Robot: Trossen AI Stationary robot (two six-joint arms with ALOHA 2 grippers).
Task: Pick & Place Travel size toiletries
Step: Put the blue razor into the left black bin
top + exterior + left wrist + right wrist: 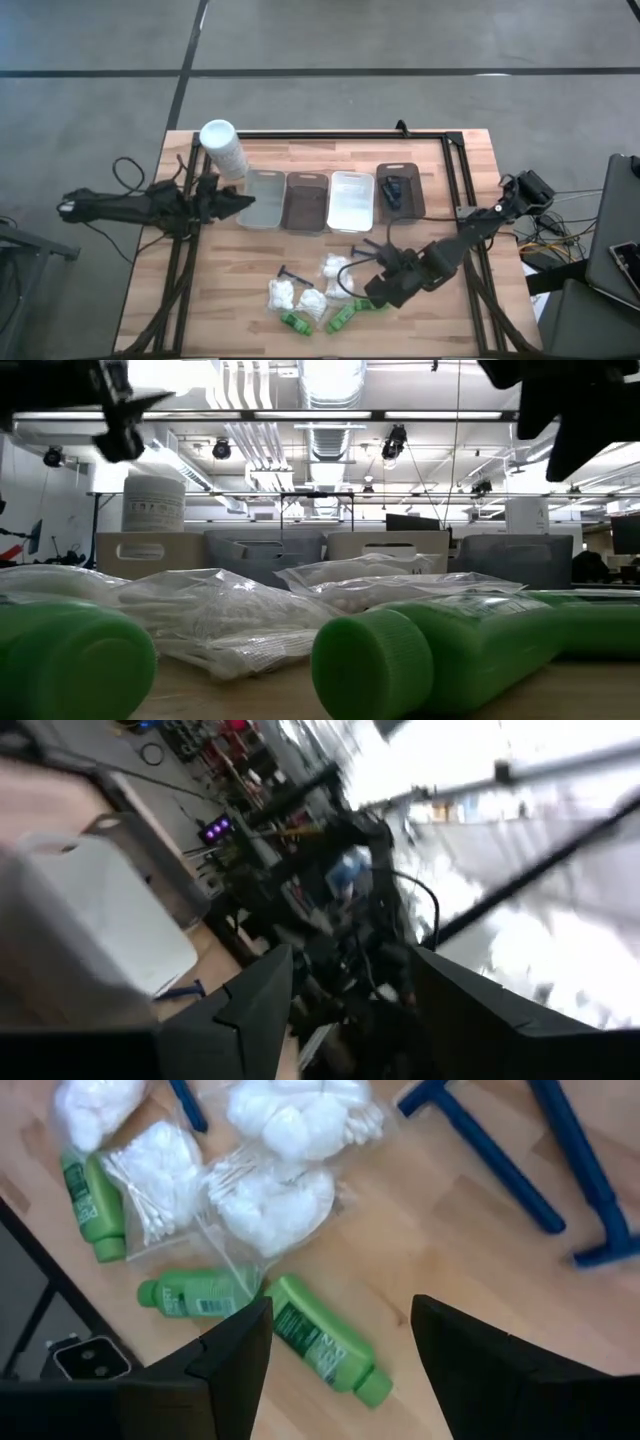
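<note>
Near the front edge of the bench (240, 290) lies the heap of toiletries: three green bottles (342, 316), bags of white cotton puffs (284, 294) and cotton swabs, and dark blue razors (294, 273) just behind them, all loose on the wood. From above, the bottles are only small green specks at the front of the heap, while the right wrist camera shows them plainly: one green bottle (327, 1343) lies slantwise on the wood between that arm's two dark fingers (235, 1350), a second bottle (195, 1294) lies just beside it under the corner of a clear bag, and a third (93, 1204) lies farther off beside the cotton swabs (158, 1170). The table-height camera adds what neither gives, the ribbed cap of a bottle (372, 664) lying on its side, with crumpled bags behind it. The right hand (385, 291) hangs over the heap's right side, fingers parted about midway, holding nothing and touching nothing I can make out. The overhead camera shows the row of four trays (305, 201) behind the heap, the rightmost dark one (400, 190) with a small dark thing in it, and a tall white cylinder (222, 148) at the row's left end. The left hand (238, 201) moves beside the leftmost tray, fingers apart and empty.
</note>
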